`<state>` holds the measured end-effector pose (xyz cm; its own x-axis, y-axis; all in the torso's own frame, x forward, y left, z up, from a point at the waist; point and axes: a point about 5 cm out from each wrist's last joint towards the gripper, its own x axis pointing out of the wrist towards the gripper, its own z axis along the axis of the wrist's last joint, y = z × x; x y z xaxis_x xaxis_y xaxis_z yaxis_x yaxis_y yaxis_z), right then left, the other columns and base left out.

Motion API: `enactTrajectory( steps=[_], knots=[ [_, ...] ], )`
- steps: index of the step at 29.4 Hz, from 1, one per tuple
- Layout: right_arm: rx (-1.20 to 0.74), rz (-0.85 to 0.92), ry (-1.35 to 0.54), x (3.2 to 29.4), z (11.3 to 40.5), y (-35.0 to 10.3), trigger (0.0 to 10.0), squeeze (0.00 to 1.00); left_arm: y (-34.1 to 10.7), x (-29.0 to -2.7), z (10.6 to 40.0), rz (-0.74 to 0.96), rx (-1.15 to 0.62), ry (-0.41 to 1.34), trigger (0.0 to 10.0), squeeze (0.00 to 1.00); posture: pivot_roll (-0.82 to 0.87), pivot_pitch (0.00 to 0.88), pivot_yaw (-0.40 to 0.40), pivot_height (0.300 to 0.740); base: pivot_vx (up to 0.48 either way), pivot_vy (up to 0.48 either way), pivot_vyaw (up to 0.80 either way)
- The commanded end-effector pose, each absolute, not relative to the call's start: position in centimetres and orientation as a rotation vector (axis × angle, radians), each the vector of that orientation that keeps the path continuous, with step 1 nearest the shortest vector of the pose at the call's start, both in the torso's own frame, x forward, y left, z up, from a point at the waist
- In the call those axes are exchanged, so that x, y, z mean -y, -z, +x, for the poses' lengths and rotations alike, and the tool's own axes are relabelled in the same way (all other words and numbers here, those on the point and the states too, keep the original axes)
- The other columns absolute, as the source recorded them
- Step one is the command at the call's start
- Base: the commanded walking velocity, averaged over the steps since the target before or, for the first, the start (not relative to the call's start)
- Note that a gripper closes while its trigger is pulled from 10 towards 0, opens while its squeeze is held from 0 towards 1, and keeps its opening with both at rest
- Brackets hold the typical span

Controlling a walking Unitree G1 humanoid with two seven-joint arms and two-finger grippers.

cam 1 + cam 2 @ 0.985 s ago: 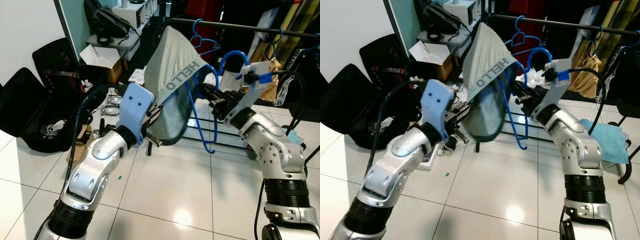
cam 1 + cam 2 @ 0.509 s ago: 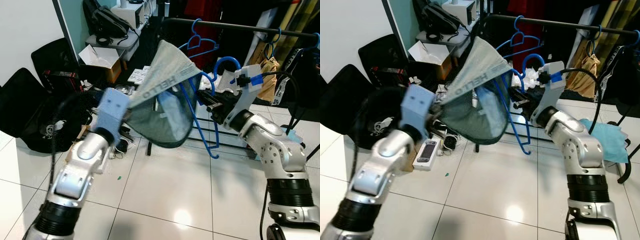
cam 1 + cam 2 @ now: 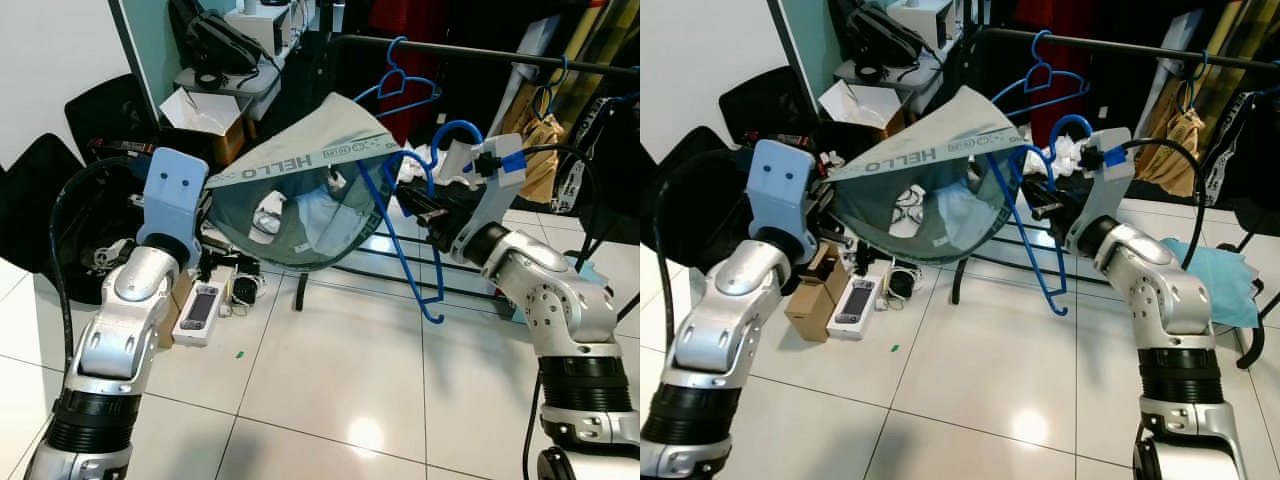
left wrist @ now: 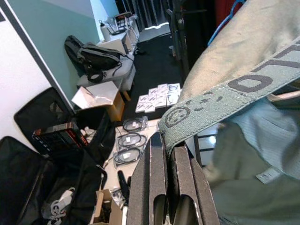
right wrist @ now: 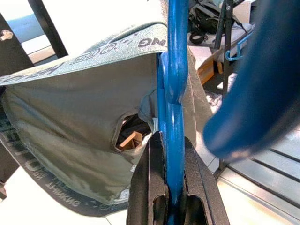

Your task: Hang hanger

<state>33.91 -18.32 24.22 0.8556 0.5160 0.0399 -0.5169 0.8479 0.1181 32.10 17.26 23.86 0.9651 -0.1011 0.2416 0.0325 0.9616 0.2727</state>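
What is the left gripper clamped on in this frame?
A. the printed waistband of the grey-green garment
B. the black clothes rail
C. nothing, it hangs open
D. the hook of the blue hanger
A: in the left wrist view the left gripper has its fingers closed on the lettered waistband of the garment, while the right gripper grips the blue hanger.

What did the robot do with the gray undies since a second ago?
The left claw pulled the waistband out toward the robot's left, stretching the gray underwear wide open and flatter. The right claw stayed clamped on the blue hanger, in nearly the same place below the rail.
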Motion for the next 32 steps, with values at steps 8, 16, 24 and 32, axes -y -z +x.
enactTrajectory(
  steps=[8, 16, 24, 32],
  knots=[
    [-0.01, 0.126, -0.489, 19.2, 34.3, -24.3, 10.0, 0.0, -24.7, -19.0, 32.3, 0.271, 0.285, -0.009, 0.0, 0.0, -0.04, 0.078, -0.002, 0.74, 0.0, 0.0, 0.0],
    [-0.01, 0.141, -0.44, 19.8, 34.7, -24.3, 10.0, 0.0, -23.9, -18.1, 31.9, 0.251, 0.269, 0.029, 0.0, 0.0, -0.04, 0.076, -0.003, 0.74, 0.0, 0.0, 0.0],
    [-0.017, 0.172, -0.397, 20.2, 34.9, -24.3, 10.0, 0.0, -22.9, -16.8, 31.4, 0.231, 0.248, 0.066, 0.0, 0.0, -0.04, 0.077, -0.006, 0.74, 0.0, 0.0, 0.0],
    [-0.055, 0.322, -0.337, 20.6, 35.5, -23.9, 10.0, 0.0, -23.2, -14.2, 30.8, 0.161, 0.281, 0.197, 0.0, 0.0, -0.03, 0.081, -0.006, 0.74, 0.0, 0.0, 0.0]
  ],
)
